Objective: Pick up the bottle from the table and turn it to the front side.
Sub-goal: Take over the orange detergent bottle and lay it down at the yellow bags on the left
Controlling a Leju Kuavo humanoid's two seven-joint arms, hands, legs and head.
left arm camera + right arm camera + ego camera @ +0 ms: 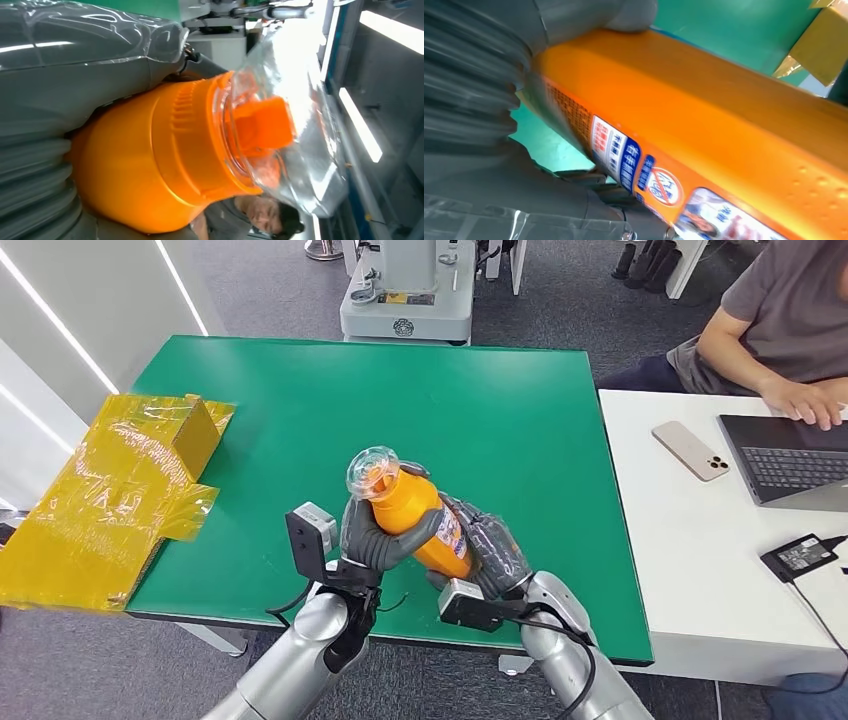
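green surface [480, 410] | yellow cardboard box [120, 495] on left edge, overhanging | white surface [690, 550] adj right: phone [690, 450], laptop [790, 455], charger [800, 556]

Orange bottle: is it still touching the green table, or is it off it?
Apart. In the head view the orange bottle is gripped from both sides by the left hand and right hand, tilted, raised above the green table.
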